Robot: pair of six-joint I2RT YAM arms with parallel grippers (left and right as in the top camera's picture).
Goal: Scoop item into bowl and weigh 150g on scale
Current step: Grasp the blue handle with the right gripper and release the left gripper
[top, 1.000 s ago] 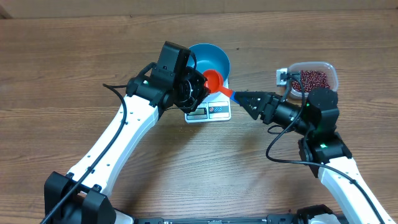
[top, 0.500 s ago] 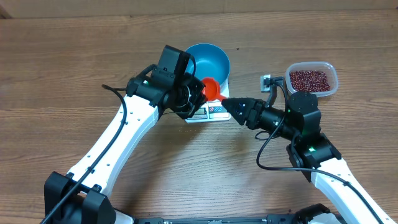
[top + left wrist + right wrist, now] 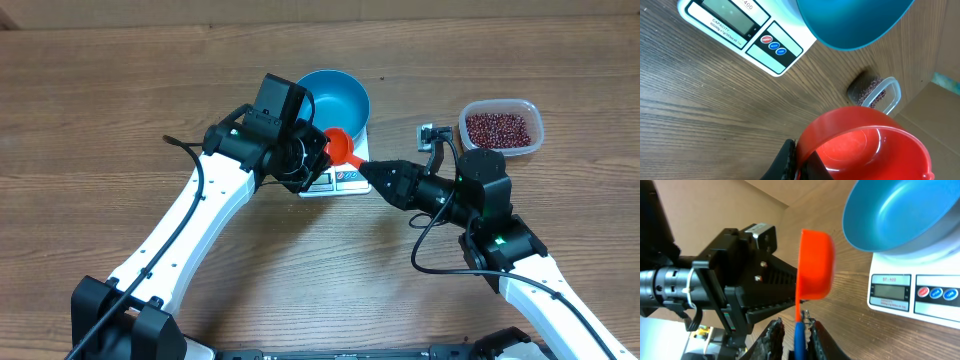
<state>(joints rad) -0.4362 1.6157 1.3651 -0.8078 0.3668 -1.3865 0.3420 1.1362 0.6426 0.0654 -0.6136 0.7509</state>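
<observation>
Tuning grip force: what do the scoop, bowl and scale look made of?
Scoop: glossy orange-red plastic, light glows through its wall. Bowl: smooth blue, soft sheen, probably plastic; could be glazed. Scale: white moulded plastic with a printed label panel.

Overhead: top-down, distant. Wrist views: close, low; both share scale (image 3: 747,37), red scoop (image 3: 816,265).
</observation>
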